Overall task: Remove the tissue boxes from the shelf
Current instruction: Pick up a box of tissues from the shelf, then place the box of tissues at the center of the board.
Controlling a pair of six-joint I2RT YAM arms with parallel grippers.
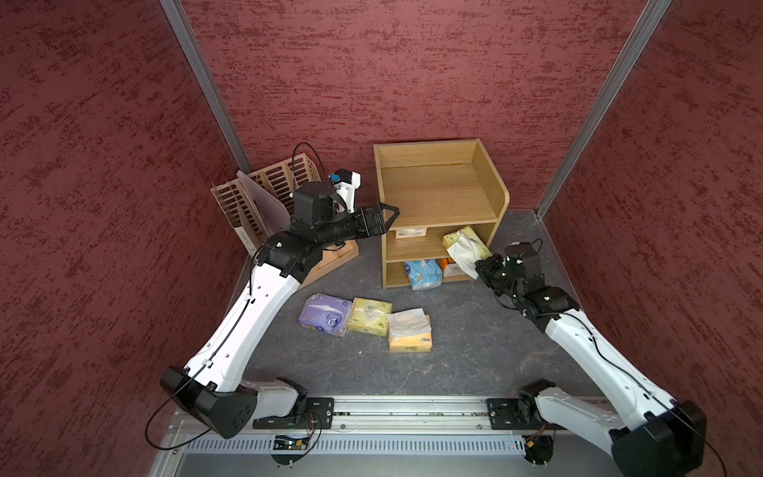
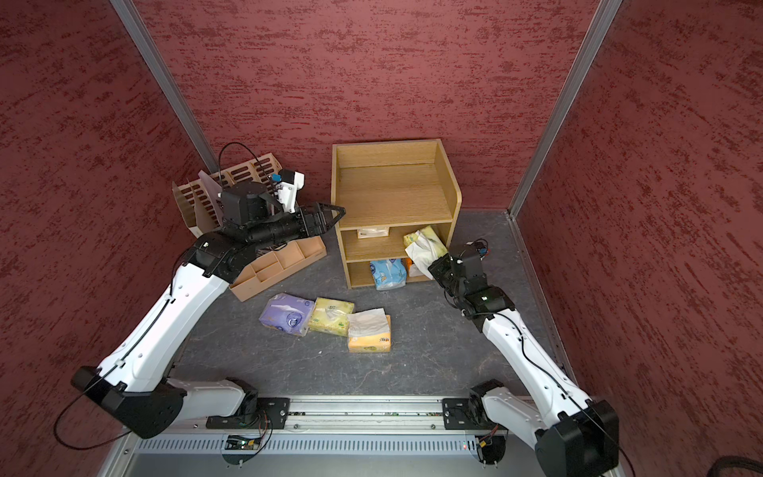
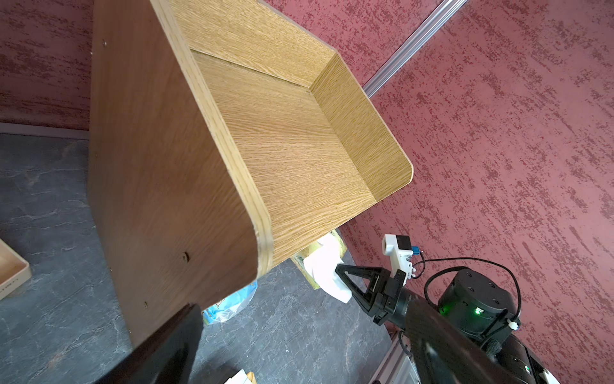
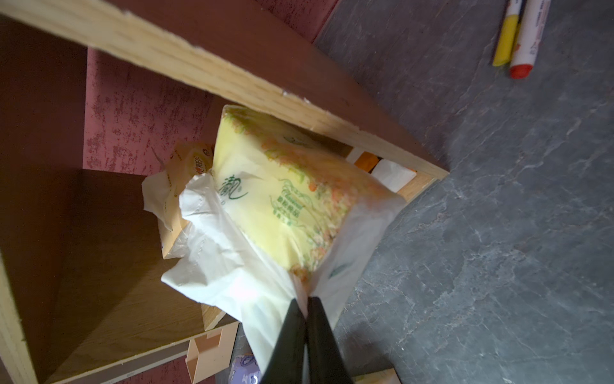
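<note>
Nearest, three packs lie in a row on the tabletop: a purple pack, a yellow pack touching it, and an orange-yellow pack touching the yellow one, with loose tissue spread over its top.

Behind them the right hand is pinched fully closed on the near end of a yellow pack, gripping wrapper and white tissue together. This pack is tilted, its long axis running from the hand up and back into the middle tier of the shelf. Its near end juts out past the tier's front edge and its far end is inside. The right side panel stands just beside it and the top board hangs close above.

In the bottom tier a blue pack pokes out at the front, with an orange pack beside it. Deeper in the middle tier sits a cream pack.

The left hand hovers at the shelf's left front corner, holding nothing; it is wide open. Under that arm lie a tan tray and, farther back, a file organizer. Two markers lie on the tabletop clear of the shelf.
</note>
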